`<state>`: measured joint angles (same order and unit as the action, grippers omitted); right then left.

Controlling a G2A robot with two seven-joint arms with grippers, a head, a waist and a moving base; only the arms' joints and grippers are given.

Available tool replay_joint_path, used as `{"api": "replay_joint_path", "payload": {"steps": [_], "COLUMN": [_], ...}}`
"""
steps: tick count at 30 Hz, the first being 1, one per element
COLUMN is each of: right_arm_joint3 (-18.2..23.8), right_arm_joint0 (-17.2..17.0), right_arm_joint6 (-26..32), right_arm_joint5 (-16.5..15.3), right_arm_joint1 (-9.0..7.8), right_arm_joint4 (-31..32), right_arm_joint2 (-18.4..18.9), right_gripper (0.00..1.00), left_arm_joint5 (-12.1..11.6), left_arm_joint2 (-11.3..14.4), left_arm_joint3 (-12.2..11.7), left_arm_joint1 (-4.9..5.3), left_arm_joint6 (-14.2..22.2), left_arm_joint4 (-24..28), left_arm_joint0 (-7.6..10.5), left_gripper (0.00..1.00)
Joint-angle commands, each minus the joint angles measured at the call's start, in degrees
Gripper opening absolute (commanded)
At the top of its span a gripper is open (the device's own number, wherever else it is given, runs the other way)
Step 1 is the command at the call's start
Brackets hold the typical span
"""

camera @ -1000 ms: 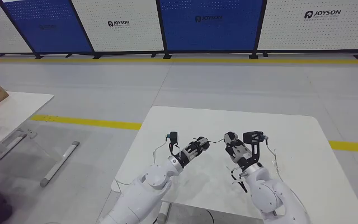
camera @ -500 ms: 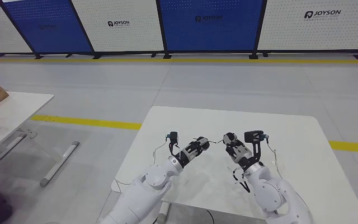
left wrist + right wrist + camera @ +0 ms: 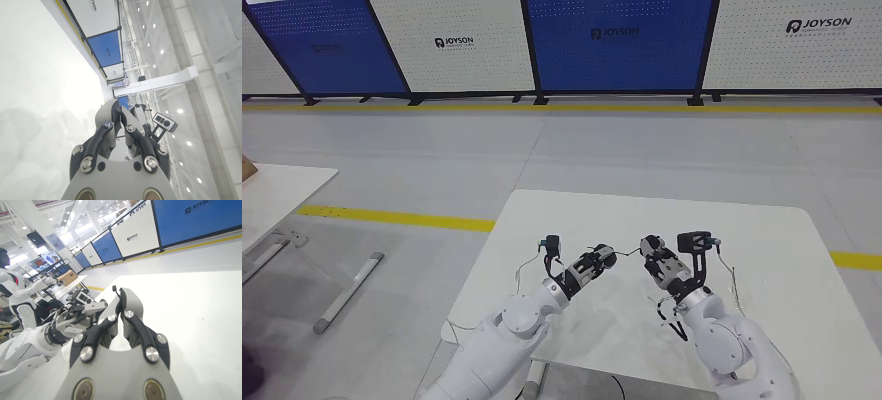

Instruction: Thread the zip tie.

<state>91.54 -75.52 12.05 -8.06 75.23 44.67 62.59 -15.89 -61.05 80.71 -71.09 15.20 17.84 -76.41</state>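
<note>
A thin black zip tie [image 3: 627,251] spans the small gap between my two grippers above the white table [image 3: 742,225]. My right gripper [image 3: 648,245] is shut on it. In the right wrist view the tie's small square head [image 3: 114,288] sticks out past the closed fingertips of the right gripper [image 3: 121,294]. My left gripper [image 3: 608,256] faces it from the other side. Its fingers are pressed together in the left wrist view [image 3: 119,108], with a dark bit of the tie between the pads. The two grippers are tip to tip, a little way apart.
Both arms hang over the near middle of the table, with bare tabletop stretching toward the far edge [image 3: 652,196] and to the right. A second white table [image 3: 282,190] stands off to the left. Blue and white fence panels [image 3: 617,45] close the background.
The right gripper has barely moved, and its gap to the left gripper is about the same. The left arm has stayed put.
</note>
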Motion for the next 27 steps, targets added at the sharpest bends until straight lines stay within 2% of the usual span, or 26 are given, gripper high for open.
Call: {"api": "replay_joint_path", "payload": {"steps": [1, 18, 27], "right_arm_joint3": [-0.46, -1.09, -2.69], "right_arm_joint0": [0.48, 0.09, 0.05], "right_arm_joint6": [0.43, 0.15, -2.48], "right_arm_joint5": [0.24, 0.41, 1.50], "right_arm_joint1": [0.08, 0.35, 1.07], "right_arm_joint4": [0.26, -0.68, -5.22], "right_arm_joint2": [-0.31, -0.43, -1.27], "right_gripper": [0.00, 0.00, 0.00], "left_arm_joint5": [0.00, 0.00, 0.00], "left_arm_joint2": [0.00, 0.00, 0.00], "left_arm_joint3": [0.00, 0.00, 0.00], "left_arm_joint1": [0.00, 0.00, 0.00], "left_arm_joint6": [0.00, 0.00, 0.00], "left_arm_joint4": [0.00, 0.00, 0.00], "left_arm_joint0": [0.00, 0.00, 0.00], "left_gripper": [0.00, 0.00, 0.00]}}
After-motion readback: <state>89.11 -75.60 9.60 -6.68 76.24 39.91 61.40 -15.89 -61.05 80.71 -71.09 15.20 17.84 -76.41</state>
